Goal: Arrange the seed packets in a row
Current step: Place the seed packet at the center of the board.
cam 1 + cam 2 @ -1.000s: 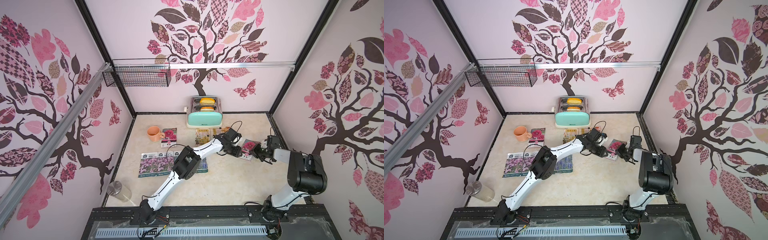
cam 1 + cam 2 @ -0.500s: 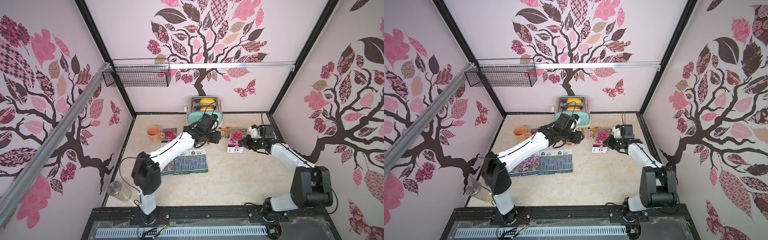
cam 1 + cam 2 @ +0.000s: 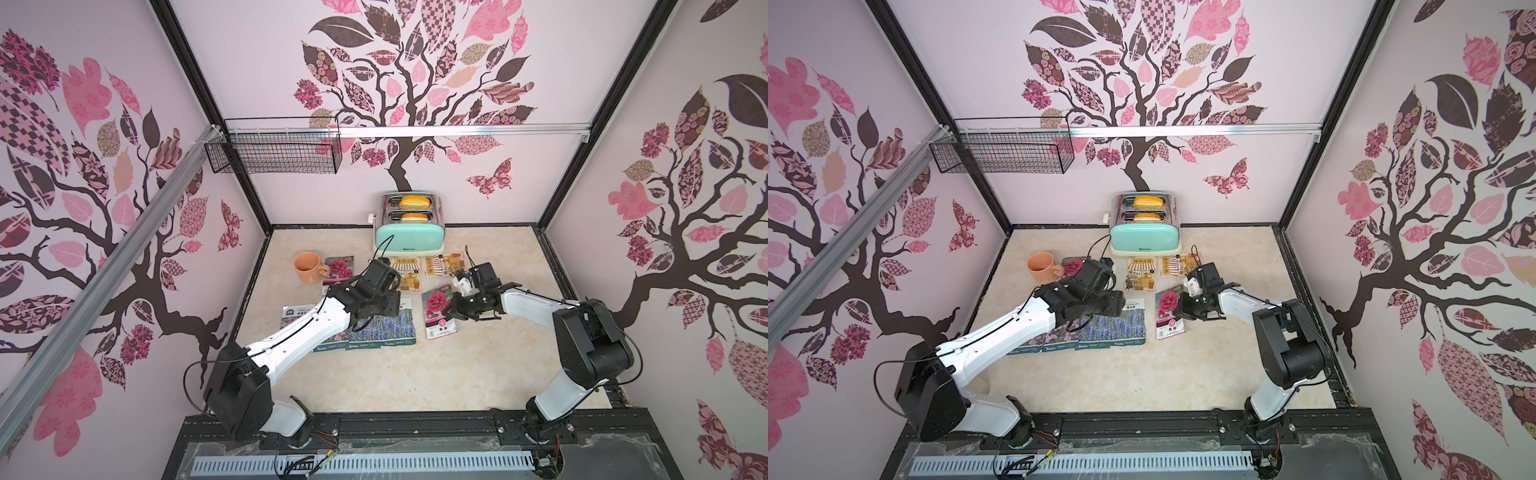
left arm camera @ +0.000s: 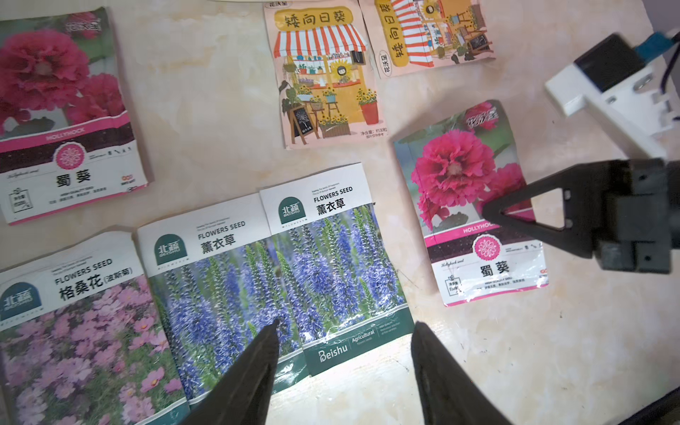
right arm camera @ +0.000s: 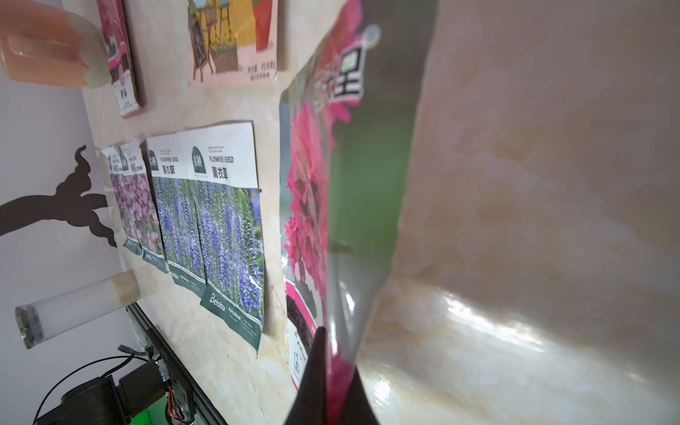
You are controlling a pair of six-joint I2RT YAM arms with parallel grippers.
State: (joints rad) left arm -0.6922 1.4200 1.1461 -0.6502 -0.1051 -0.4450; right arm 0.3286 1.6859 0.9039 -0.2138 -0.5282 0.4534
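1. Looking down in both top views, a beige marble-look table holds seed packets, and two white-and-black arms reach in over it. The right gripper is clenched on the side edge of a glossy magenta hollyhock packet. That packet sits just beside the end of a front row of four packets, with a gap between.
2. Half a second earlier the held packet was farther back, near the two orange shopfront packets. It has since come forward, next to the blue lavender packets.
3. The left gripper was then stretched toward the mint-green toaster. It has drawn back and hovers over the lavender end of the row.
4. A second magenta packet lies beside the peach ceramic mug, where it lay before.
5. In the left wrist view, the left gripper has its jaws spread with nothing between them. Past them, the blue lavender packets overlap at their edges, and a pink cosmos packet comes next. The right gripper pinches the magenta hollyhock packet.
6. In the right wrist view, the right gripper grips the magenta hollyhock packet, whose held side curls upward. A clear plastic jar stands beyond the row.
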